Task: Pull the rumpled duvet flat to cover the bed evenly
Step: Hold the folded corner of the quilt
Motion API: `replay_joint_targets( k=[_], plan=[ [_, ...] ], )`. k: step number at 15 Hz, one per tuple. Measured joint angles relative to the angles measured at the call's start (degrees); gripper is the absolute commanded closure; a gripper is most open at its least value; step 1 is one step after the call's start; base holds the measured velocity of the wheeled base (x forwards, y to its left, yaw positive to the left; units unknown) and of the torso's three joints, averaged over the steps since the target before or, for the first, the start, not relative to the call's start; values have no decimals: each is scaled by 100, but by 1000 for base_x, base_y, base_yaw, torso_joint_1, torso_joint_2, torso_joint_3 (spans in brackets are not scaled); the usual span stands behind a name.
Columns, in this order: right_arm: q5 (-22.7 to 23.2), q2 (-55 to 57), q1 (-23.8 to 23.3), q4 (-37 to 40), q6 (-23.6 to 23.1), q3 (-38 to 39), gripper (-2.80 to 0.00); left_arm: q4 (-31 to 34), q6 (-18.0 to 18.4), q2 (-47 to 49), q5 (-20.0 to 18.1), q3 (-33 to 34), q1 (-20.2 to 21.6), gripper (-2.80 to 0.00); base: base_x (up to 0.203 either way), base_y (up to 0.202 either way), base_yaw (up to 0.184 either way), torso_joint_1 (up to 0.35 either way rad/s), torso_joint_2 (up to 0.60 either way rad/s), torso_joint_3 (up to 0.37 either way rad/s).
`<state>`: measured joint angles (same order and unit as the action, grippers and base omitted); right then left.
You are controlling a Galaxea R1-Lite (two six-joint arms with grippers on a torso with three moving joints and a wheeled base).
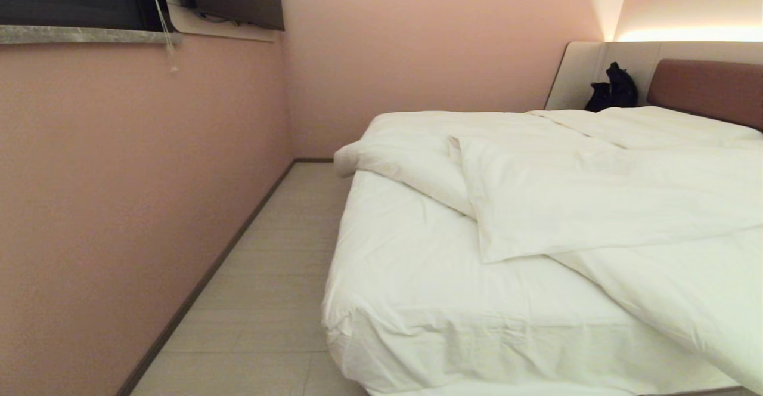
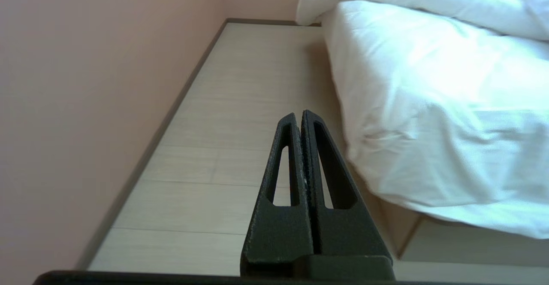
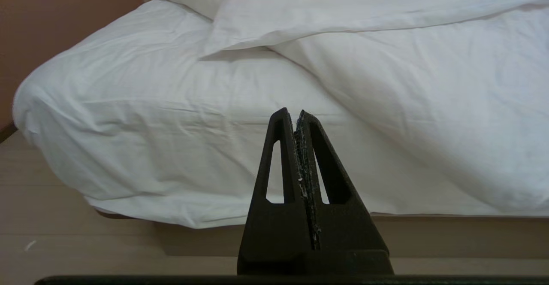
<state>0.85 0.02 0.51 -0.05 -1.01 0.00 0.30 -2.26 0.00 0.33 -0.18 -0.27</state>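
Both tools are pressed together, holding nothing — left gripper (image 2: 301, 114) over the floor (image 2: 240, 104), right gripper (image 3: 292, 114) facing the bed (image 3: 141, 147); no view shows the folded-back duvet (image 1: 596, 193) whole.

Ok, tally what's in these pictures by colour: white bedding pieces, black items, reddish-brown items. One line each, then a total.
White: 2, the duvet and the fitted sheet on the bed.
Black: 4, the bag, the TV, the left gripper and the right gripper, both shut and holding nothing.
Reddish-brown: 1, the headboard.
Total: 7.
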Motion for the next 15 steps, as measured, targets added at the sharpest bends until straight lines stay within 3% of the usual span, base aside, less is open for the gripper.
replay_joint_targets(
  k=[15],
  plan=[
    [0,0,0,-2,3,0,0,-12,-7,0,-3,9,0,0,0,-193,0,1,1,2]
  ],
)
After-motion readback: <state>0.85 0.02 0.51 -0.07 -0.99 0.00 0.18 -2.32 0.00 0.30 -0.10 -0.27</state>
